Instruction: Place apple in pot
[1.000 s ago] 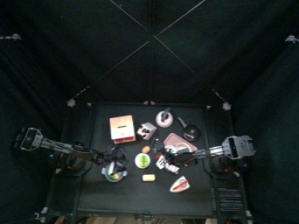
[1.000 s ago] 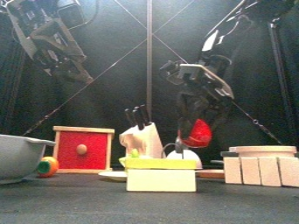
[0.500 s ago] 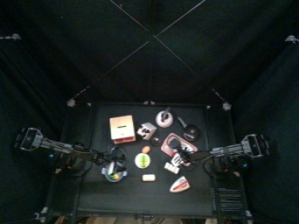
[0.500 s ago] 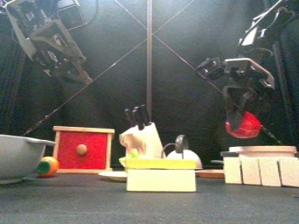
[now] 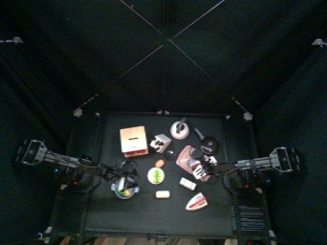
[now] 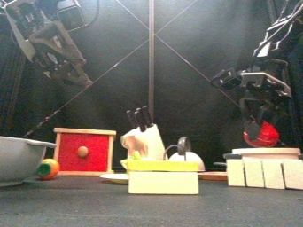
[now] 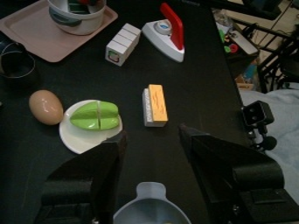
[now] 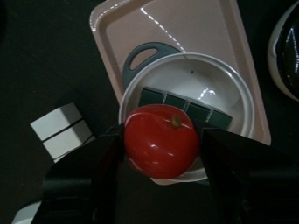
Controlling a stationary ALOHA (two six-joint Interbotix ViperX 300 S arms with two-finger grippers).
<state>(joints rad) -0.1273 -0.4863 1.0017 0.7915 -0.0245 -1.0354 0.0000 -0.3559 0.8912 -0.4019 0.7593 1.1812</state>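
Observation:
My right gripper (image 8: 159, 144) is shut on a red apple (image 8: 158, 140) and holds it in the air, just above the pot (image 8: 193, 87). The pot is white, with a grey handle and no lid, and stands on a pink tray (image 8: 128, 35). In the front view the apple (image 6: 261, 135) hangs in the right gripper (image 6: 263, 133) at the right, above the white blocks. My left gripper (image 7: 149, 166) is open and empty, raised high at the left (image 6: 53, 53). A green cut toy vegetable lies on a white plate.
A red box (image 6: 85, 151), a knife block (image 6: 144, 140) and a yellow block (image 6: 164, 181) stand in the middle. White blocks (image 6: 260, 171) are at the right, a grey bowl (image 6: 21, 155) at the left. An egg (image 7: 45, 106) lies by the plate.
My right gripper has carried the red apple to the right in the front view. The left arm has not moved.

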